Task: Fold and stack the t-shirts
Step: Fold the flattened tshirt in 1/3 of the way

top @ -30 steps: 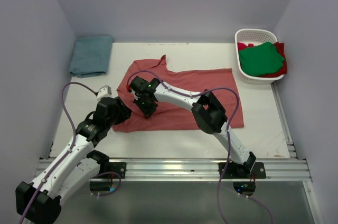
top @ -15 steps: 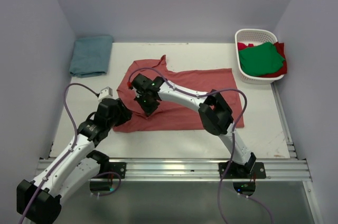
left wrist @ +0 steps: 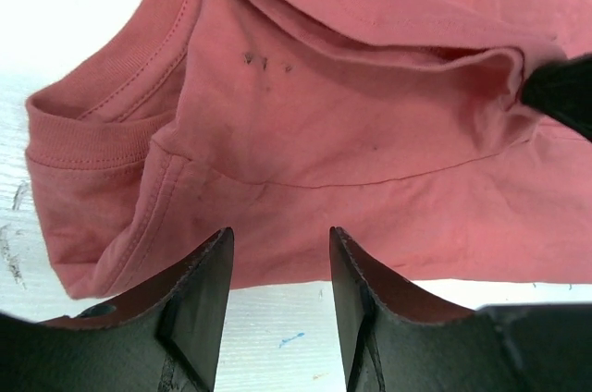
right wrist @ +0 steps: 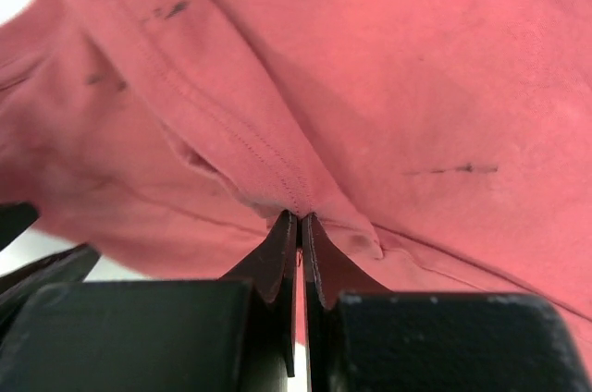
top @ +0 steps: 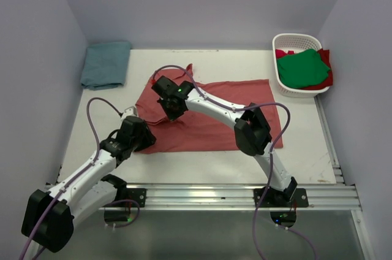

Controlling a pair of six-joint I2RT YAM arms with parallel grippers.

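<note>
Brick-red shirt point(top: 245, 94) spread mid table point(top: 306, 143), left part bunched | we see the right pincer point(right wrist: 299, 226) closed on a fold of it | left pincer point(left wrist: 277, 244) open at its near-left edge | teal shirt point(top: 105, 64) folded far-left | green shirt point(top: 303, 68) in basket point(top: 297, 39)

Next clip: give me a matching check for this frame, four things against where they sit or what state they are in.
Things:
1. faded red t-shirt
2. teal t-shirt
3. green t-shirt
4. right gripper

Places or states:
A. in the white basket
B. shut on a fold of cloth
C. folded, far left corner of the table
D. spread out mid-table

Pairs: 1-D, 2-C, 3-A, 4-B
</note>
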